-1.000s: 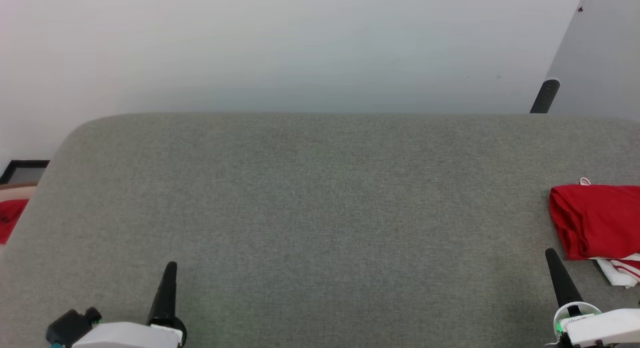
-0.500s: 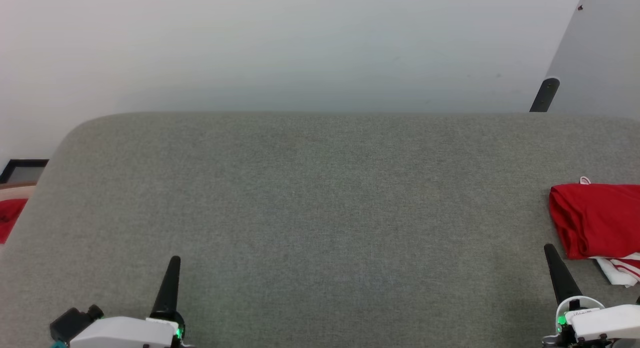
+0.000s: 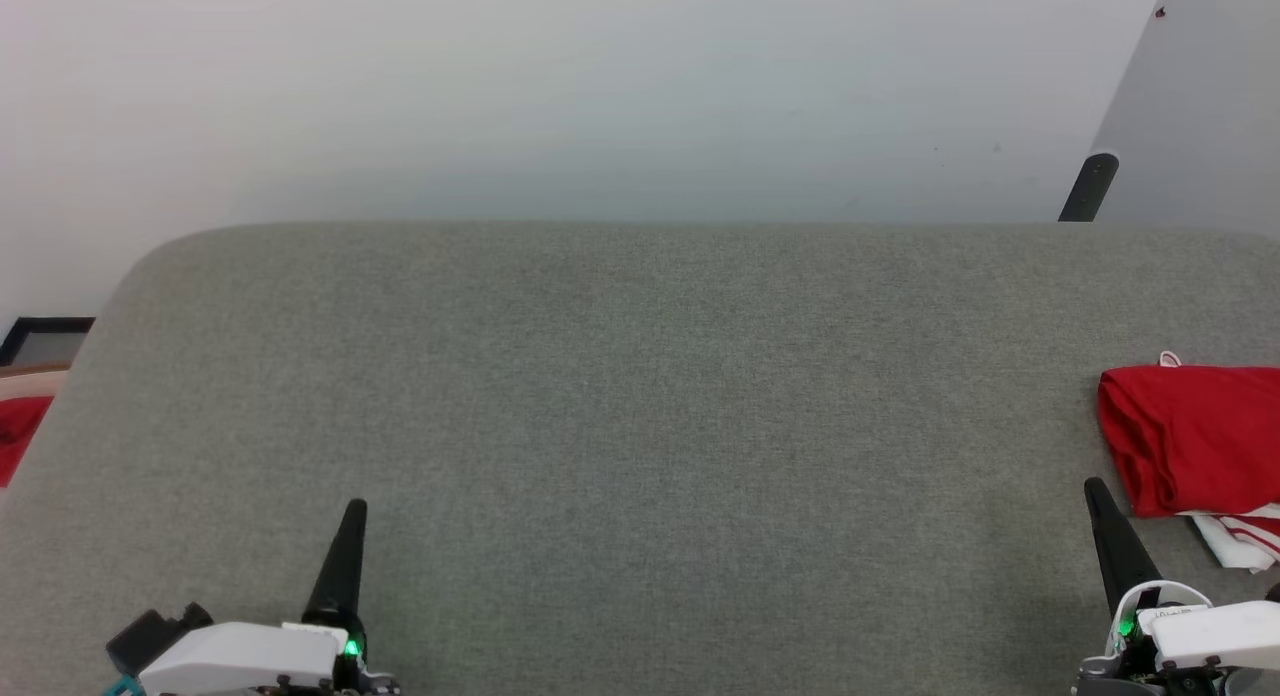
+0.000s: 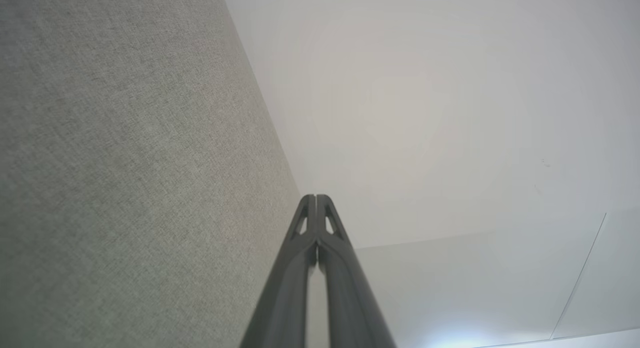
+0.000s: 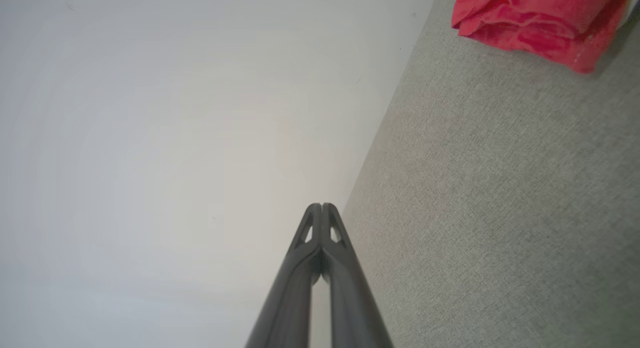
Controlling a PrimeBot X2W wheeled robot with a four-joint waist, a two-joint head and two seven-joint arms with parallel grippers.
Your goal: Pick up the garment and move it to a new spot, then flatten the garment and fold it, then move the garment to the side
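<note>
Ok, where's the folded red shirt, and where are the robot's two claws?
red shirt [image 3: 1190,431]: head view, right edge, on its red folded top.
left claw [image 3: 354,508]: head view, lower left, on its shut fingertips.
right claw [image 3: 1092,486]: head view, lower right, on its shut fingertips.

Garment [image 3: 1195,441] lies folded at the right edge of the grey bench [image 3: 640,376], red layer on top, white striped part at its near side. Left gripper [image 3: 354,508] over near-left edge, right gripper [image 3: 1092,488] near-right, just beside the garment; fingers together on both. Red cloth [image 3: 15,441] off left edge.
</note>
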